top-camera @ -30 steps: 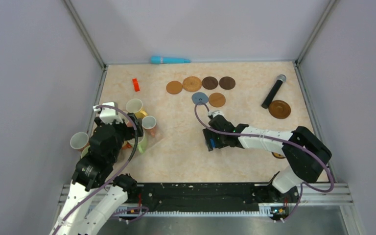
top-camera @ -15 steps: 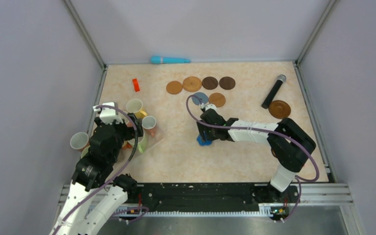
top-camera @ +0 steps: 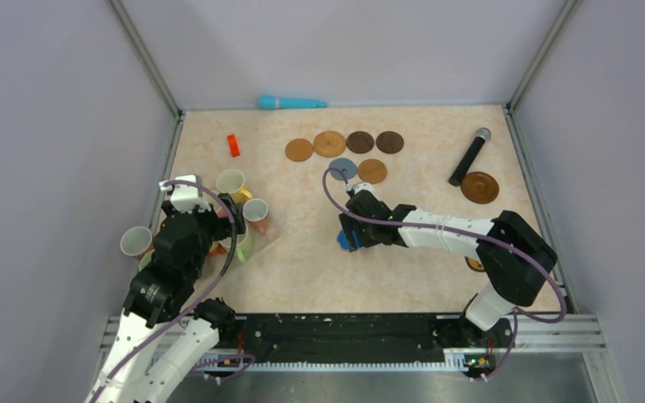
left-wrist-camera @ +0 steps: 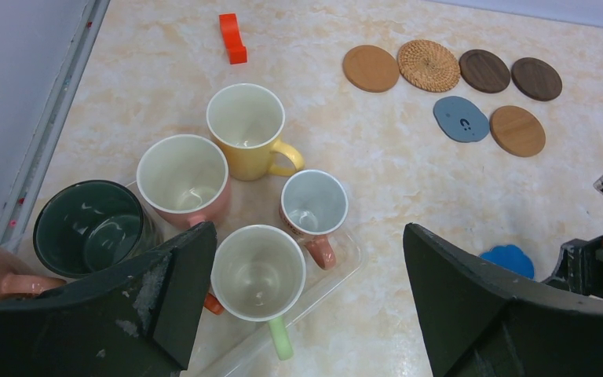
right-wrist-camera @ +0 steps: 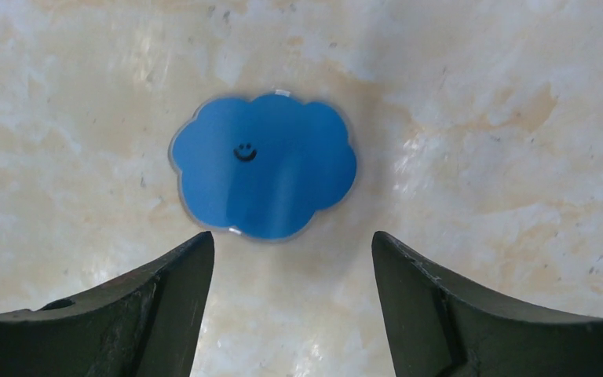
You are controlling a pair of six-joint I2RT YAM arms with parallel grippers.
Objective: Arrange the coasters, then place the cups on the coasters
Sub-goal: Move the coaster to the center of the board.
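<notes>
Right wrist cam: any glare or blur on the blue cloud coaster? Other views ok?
Right wrist: blue cloud coaster sharp, smiley legible, a pale glare streak down its lower middle; the right pincer's fingers dark and nearly featureless. Left wrist: mugs sharp, bright reflections inside the dark green mug. Top: even light, soft shadows, no blur.

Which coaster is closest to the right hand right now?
The bright blue cloud-shaped coaster with a smiley face, lying flat just beyond the open right hand. The round brown coasters and the grey-blue one lie farther off.
</notes>
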